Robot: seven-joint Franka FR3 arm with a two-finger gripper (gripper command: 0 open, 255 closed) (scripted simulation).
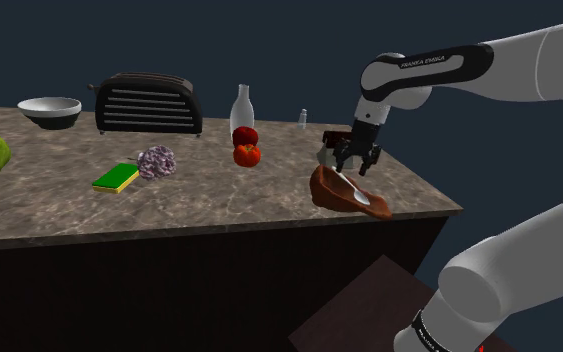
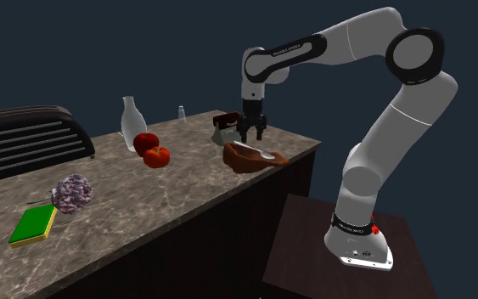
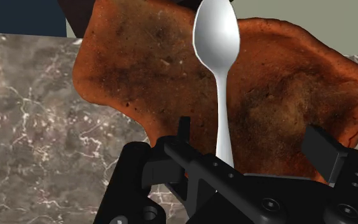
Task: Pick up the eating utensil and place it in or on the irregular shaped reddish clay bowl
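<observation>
Spoon (image 3: 217,38) is seen lying on bowl (image 3: 139,70), right of centre in shoulder view, nr counter (image 1: 199,200) edge. Gripper (image 3: 250,132) is held just above, fingers (image 3: 322,147) spread, apparently clear of handle.

White spoon (image 3: 217,38); mottled reddish-brown bowl (image 3: 139,70); grey-brown white-veined counter (image 3: 31,95); green-and-yellow sponge (image 1: 116,178); black toaster (image 1: 149,105).

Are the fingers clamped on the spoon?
No, the fingers stand apart, and the spoon lies untouched between them on the bowl.
</observation>
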